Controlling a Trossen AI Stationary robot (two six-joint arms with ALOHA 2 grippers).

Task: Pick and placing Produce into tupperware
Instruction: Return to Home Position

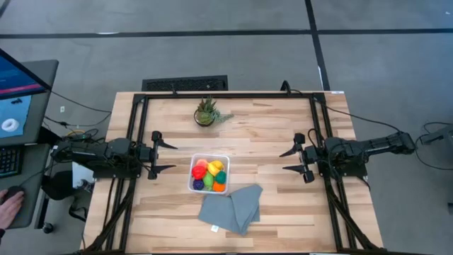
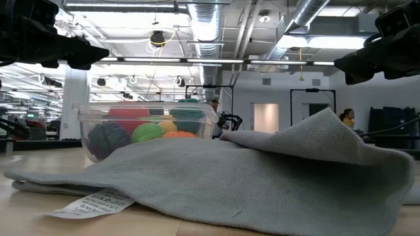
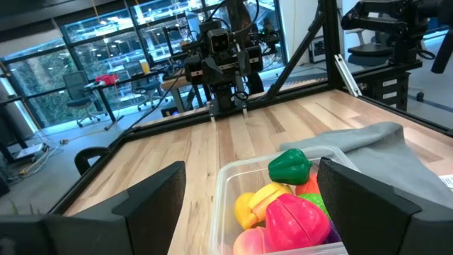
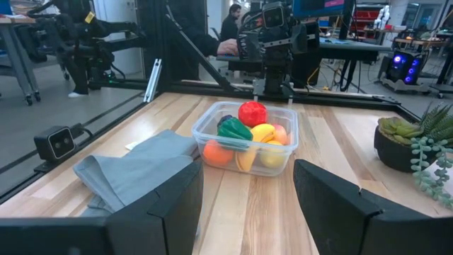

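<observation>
We count one container (image 1: 224,159), at least seven toy fruits (image 4: 253,113) inside, one cloth (image 1: 230,207), one potted plant (image 1: 206,112), two grippers: left gripper (image 1: 176,156), right gripper (image 1: 282,161).

Clear tupperware (image 1: 226,159); produce (image 1: 209,174) red, yellow, green, orange, purple. Grey cloth (image 1: 230,207). Pale wood-grain tabletop (image 1: 269,134). Green plant (image 1: 206,112).

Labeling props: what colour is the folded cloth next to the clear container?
Plain grey, no pattern: the cloth shows best in the right wrist view.

High: straight down over table (image 1: 283,212). Low: tabletop level, near cloth (image 2: 262,177). Wrists face inward. All share tupperware (image 1: 210,156).
</observation>
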